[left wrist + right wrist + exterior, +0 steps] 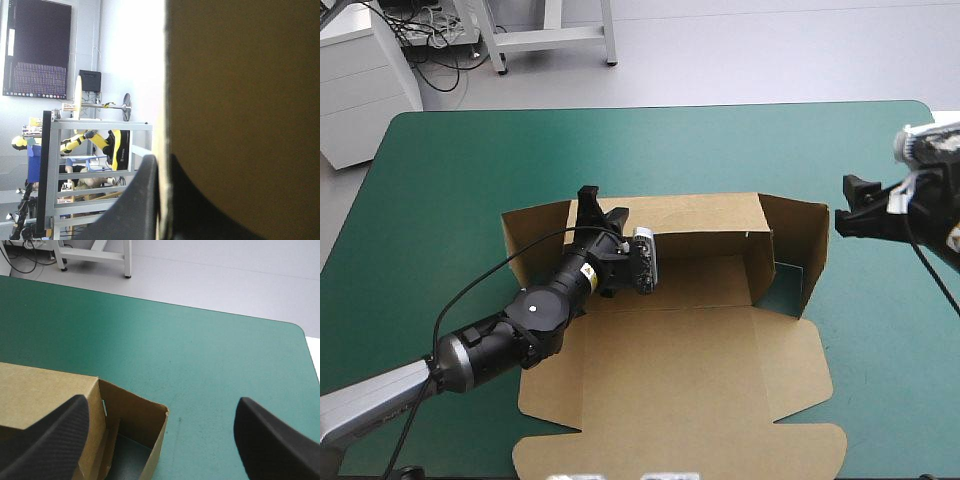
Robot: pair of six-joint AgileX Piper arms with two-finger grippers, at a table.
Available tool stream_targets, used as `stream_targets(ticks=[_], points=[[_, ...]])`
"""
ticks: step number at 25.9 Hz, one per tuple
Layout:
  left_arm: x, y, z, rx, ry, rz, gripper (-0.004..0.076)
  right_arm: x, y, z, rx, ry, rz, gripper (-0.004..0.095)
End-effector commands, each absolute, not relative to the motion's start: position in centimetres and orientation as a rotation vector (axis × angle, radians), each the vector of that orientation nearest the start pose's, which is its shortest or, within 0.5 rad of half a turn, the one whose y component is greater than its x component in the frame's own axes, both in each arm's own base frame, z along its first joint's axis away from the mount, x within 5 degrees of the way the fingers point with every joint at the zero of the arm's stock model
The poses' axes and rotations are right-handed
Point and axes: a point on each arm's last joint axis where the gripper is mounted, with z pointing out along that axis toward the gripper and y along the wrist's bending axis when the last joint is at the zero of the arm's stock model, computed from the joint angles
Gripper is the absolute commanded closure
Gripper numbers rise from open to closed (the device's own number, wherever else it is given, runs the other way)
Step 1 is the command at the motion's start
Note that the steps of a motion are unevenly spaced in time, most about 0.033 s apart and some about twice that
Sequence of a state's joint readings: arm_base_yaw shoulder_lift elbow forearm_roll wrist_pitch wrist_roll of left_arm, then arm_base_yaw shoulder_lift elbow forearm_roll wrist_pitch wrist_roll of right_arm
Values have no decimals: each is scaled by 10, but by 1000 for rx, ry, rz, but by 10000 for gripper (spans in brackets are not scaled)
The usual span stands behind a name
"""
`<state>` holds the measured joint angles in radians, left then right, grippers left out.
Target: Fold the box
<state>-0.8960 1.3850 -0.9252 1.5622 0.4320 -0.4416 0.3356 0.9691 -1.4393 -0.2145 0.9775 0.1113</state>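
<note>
One box (700, 340) points its lid nearward (far wall raised).

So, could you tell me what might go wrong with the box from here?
The left gripper pinches only the far wall near one end, so pulling could bend the board or drag the whole box. The right gripper is open and clear of the raised right flap, which looks untucked and may drop outward.

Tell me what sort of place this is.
Probably a robot test bench in a lab: a table with a teal-green cover, a brown box half folded on it, the left gripper shut on its far wall and the right gripper open off its right end.
</note>
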Motion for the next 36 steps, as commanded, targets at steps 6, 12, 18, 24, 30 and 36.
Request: stream_targets(ticks=[6, 12, 18, 24, 30, 36], points=[[217, -213, 323, 1420, 1255, 545, 756, 241, 58, 492, -175, 2018, 37, 170], [217, -213, 323, 1419, 1254, 550, 756, 293, 45, 467, -118, 2207, 133, 174], [218, -212, 324, 1426, 1231, 576, 756, 333, 32, 436, -68, 2359, 156, 174], [218, -212, 326, 1409, 1240, 575, 756, 362, 26, 401, -26, 2476, 174, 174], [221, -211, 336, 1325, 1259, 568, 756, 372, 30, 380, -74, 2569, 245, 174], [221, -212, 336, 1334, 1242, 574, 756, 364, 30, 376, -107, 2649, 249, 174]])
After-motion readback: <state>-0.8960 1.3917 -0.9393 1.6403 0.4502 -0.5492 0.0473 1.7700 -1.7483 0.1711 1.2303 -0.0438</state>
